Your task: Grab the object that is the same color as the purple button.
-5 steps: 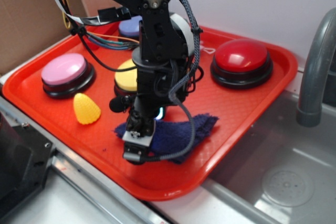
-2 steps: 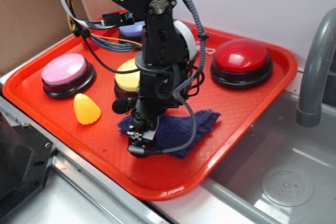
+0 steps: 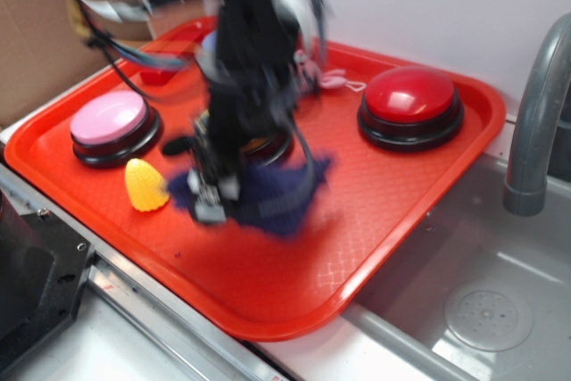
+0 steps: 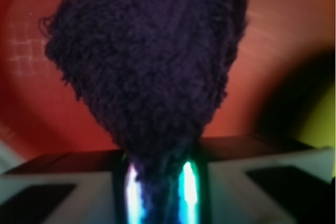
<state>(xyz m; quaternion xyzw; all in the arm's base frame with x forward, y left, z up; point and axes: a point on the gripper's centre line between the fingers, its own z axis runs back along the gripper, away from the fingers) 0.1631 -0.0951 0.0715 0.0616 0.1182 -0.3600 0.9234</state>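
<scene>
The dark navy-purple fuzzy rag (image 3: 277, 198) hangs from my gripper (image 3: 210, 207) over the front middle of the red tray (image 3: 419, 176). In the wrist view the rag (image 4: 152, 61) fills the middle and narrows down between my two lit fingers (image 4: 189, 187), which are shut on it. The purple button (image 3: 212, 39) is mostly hidden behind my blurred arm at the back of the tray.
A pink-domed button (image 3: 111, 122) and a yellow corn-shaped toy (image 3: 144, 185) sit at the tray's left. A red button (image 3: 410, 100) is at the back right. A grey faucet (image 3: 535, 113) and steel sink (image 3: 482, 310) lie to the right.
My gripper has closed on the rag and moved left and up with it; the rag has left its earlier flat spot and now trails from the gripper. The arm is motion-blurred.
</scene>
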